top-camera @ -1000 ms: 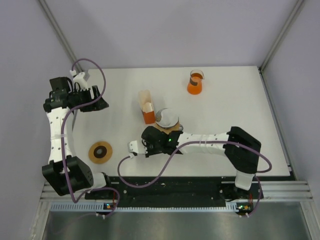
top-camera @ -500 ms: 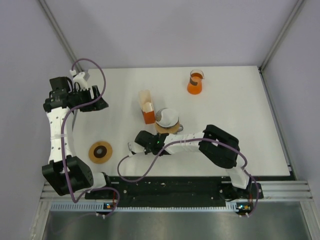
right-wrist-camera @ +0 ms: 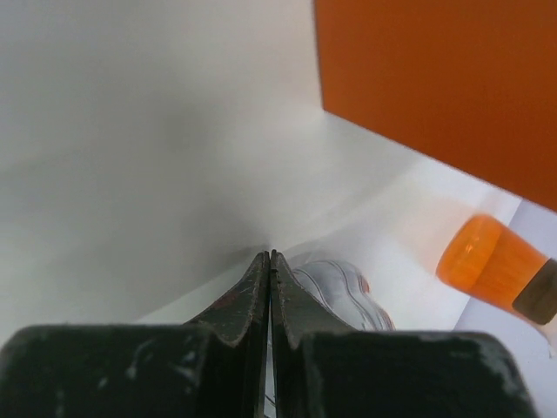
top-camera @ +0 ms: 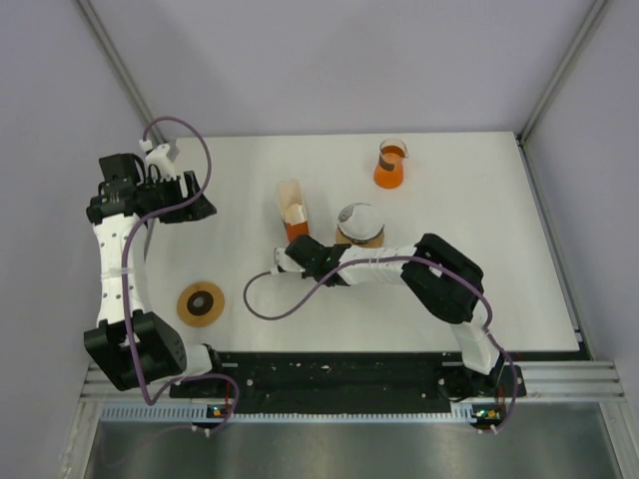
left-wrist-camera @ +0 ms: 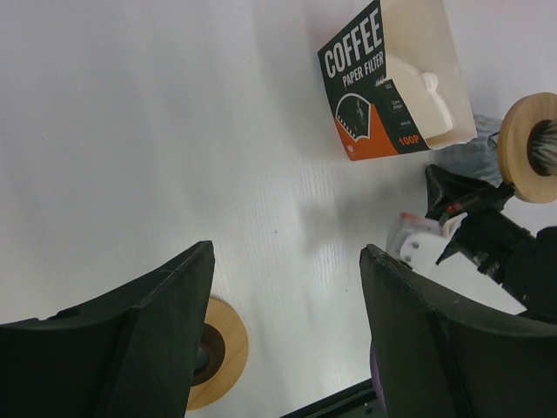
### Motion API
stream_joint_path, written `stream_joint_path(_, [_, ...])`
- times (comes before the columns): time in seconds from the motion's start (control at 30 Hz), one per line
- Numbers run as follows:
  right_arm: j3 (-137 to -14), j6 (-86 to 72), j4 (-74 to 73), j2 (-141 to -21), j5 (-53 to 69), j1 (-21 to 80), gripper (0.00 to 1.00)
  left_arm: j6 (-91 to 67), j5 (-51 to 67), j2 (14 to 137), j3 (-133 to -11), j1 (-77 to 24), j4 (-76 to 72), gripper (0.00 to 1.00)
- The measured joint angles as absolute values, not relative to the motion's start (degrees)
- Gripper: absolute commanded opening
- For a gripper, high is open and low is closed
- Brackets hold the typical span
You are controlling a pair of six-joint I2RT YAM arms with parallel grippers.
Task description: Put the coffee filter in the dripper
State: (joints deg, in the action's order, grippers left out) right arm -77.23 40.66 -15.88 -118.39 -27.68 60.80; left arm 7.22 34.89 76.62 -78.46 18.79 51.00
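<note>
A glass jug of orange liquid stands at the back of the table; it also shows in the right wrist view (right-wrist-camera: pixel 487 266). My right gripper (top-camera: pixel 298 245) is shut, its tips (right-wrist-camera: pixel 270 257) low beside the foot of the orange filter carton (top-camera: pixel 294 222). A white surface meets the closed tips; I cannot tell if it is paper or table. No loose white paper cone shows; cream papers sit in the carton (left-wrist-camera: pixel 418 83). My left gripper (left-wrist-camera: pixel 287 252) is open and empty, high at the far left (top-camera: pixel 205 205).
A clear glass vessel with a tan ring (top-camera: pixel 359 225) stands just right of the carton, close to my right arm, and shows in the left wrist view (left-wrist-camera: pixel 531 148). A wooden ring with a dark centre (top-camera: pixel 201 303) lies front left.
My right gripper has moved from the table's front toward the carton's foot. The glass vessel with the tan ring has shifted right and back. The left arm has not moved.
</note>
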Motion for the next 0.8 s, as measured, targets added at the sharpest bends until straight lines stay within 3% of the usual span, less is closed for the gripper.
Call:
stream_joint_path(0.53, [-65.49, 37.65, -11.86, -111.92, -30.83, 39.88, 0.0, 7.35, 34.81, 76.23, -78.43, 18.79, 51.0, 0.74])
stream_joint_path(0.8, [-62.08, 37.56, -10.87, -109.4, -30.5, 35.05, 0.0, 7.49, 34.61, 76.2, -78.43, 18.79, 51.0, 0.74])
